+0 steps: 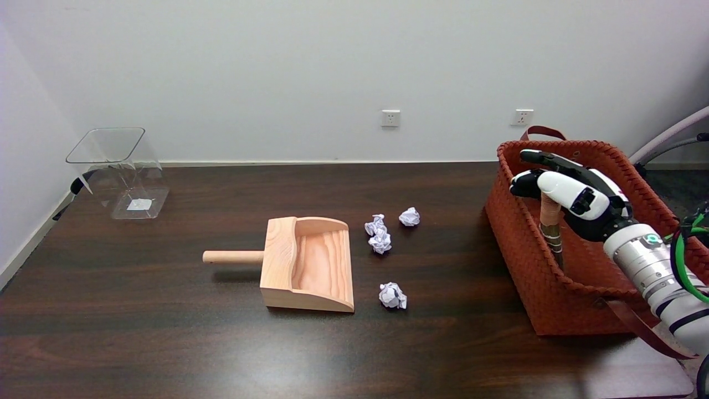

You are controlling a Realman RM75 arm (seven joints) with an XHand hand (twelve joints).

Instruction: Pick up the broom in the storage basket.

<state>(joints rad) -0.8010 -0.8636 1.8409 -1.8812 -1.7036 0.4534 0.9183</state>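
**Broom not yet gripped inside the storage basket**

The right hand (570,194) is seen over the woven orange storage basket (532,277) at the table's right end, its fingers still open by the top of the broom (551,230) handle. The broom stands nearly upright, its lower part down inside the basket. On the dark table (166,332) a wooden dustpan (307,266) is laid at the centre, with crumpled paper balls (379,235) scattered just beside it. A clear plastic bin (119,172) is placed at the far left.
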